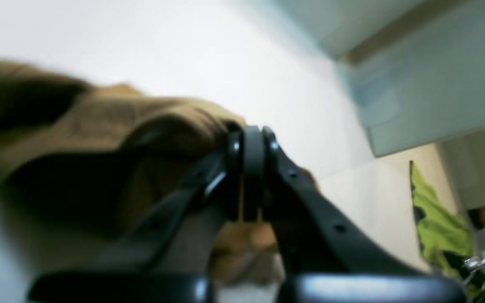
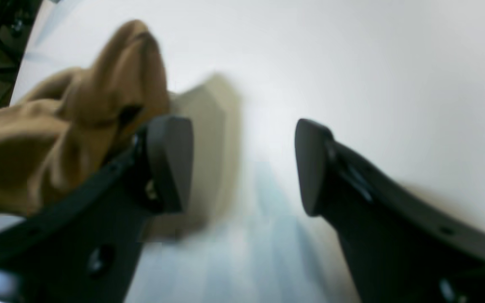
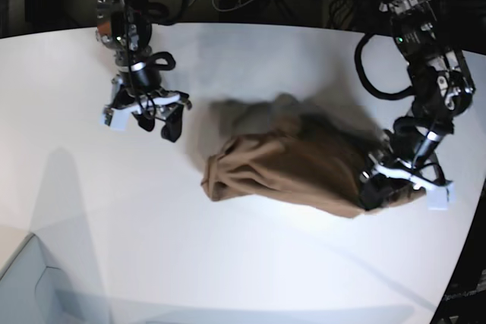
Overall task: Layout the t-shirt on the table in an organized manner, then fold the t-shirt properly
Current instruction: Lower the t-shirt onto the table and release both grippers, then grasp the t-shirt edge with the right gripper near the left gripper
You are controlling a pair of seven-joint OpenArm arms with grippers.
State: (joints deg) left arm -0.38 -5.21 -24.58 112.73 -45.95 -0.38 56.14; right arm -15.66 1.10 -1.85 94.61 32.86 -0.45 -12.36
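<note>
Base view, table: we see the white table [image 3: 250, 278] filling the frame, its curved far edge against dark clutter.
T-shirt: the brown t-shirt [image 3: 288, 161] lies bunched in a crumpled heap right of the table's middle (no sleeve or neck can be made out).
Left gripper: on this view's right, the left gripper [image 3: 380, 186] sits at the heap's right edge, touching the cloth.
Right gripper: on the view's left and farther back, the right gripper [image 3: 156, 115] hangs over bare table, apart from the t-shirt.
Left wrist view, fingers: we see the fingers [image 1: 236, 168] pressed together at their tips with brown cloth pinched between them; the cloth rises in folds to the left (blurred).
Right wrist view, fingers: the fingers [image 2: 171, 162] stand wide apart with only white table between them; the t-shirt bulges beside the left one.
</note>
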